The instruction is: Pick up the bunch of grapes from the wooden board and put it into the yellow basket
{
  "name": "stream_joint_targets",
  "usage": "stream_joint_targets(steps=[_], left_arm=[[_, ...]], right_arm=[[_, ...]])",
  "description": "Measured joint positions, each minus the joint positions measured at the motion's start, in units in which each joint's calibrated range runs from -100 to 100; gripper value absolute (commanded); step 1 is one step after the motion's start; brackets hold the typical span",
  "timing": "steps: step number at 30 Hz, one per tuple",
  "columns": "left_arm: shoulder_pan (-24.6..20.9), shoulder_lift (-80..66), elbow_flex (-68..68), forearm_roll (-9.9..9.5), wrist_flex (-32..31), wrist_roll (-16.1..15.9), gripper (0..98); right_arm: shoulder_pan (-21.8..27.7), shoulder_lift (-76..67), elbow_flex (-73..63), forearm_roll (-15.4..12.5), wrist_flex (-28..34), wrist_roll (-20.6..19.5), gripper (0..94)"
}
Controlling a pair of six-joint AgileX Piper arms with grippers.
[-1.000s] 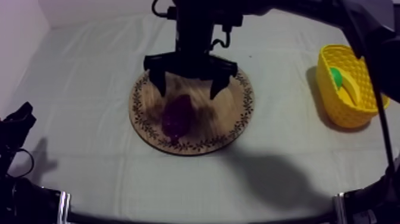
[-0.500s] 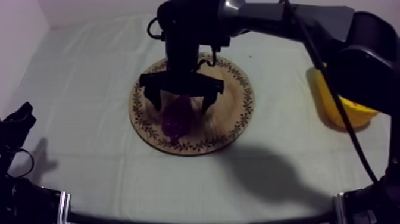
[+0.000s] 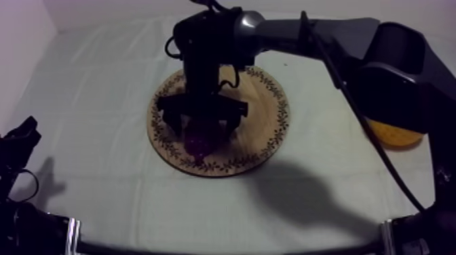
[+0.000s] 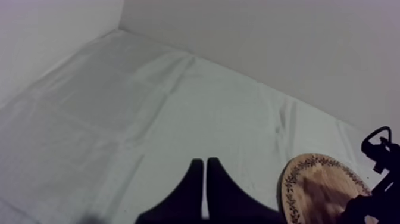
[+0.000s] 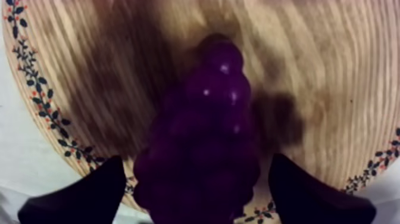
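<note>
Cloth [image 3: 95, 88], R arm [image 3: 305, 30] stretched over board [image 3: 268, 115], fingers [image 5: 83, 193] wide astride grapes [image 5: 199, 143]

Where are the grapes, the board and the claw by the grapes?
bunch of grapes [image 5: 202, 140]: right wrist view, bunch's middle.
wooden board [image 3: 267, 125]: top view, bare wood by rim.
right claw [image 3: 202, 130]: top view, midway between fingertips.

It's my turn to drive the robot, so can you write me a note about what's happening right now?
Left gripper: fingers shut on nothing, over the cloth, away from the job.
Right gripper: fingers open, one on each side of the bunch of grapes.
The grapes lie on the wooden board. The yellow basket is off to the board's right in the top view, partly hidden.
Done: right gripper lined up over the grapes.
To do: close the fingers, lift, carry to the basket, let go.
</note>
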Motion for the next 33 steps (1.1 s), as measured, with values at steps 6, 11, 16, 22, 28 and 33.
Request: stream_joint_targets(steps=[6,11,16,22,28,33], left_arm=[[0.0,0.0,0.0,0.0,0.0,0.0,0.0],[0.0,0.0,0.0,0.0,0.0,0.0,0.0],[0.0,0.0,0.0,0.0,0.0,0.0,0.0],[0.0,0.0,0.0,0.0,0.0,0.0,0.0],[0.0,0.0,0.0,0.0,0.0,0.0,0.0],[0.0,0.0,0.0,0.0,0.0,0.0,0.0]], right_arm=[[-0.1,0.8,-0.1,-0.2,-1.1,0.8,55.1],[-0.2,1.4,0.0,-0.5,-2.1,1.1,46.3],[-0.2,1.5,0.2,-0.7,-2.9,1.3,43.2],[0.0,0.1,0.4,-0.5,-2.8,1.6,42.2],[0.0,-4.1,-0.5,0.0,-0.7,2.0,42.0],[0.4,-9.2,-2.4,0.7,2.2,3.1,41.2]])
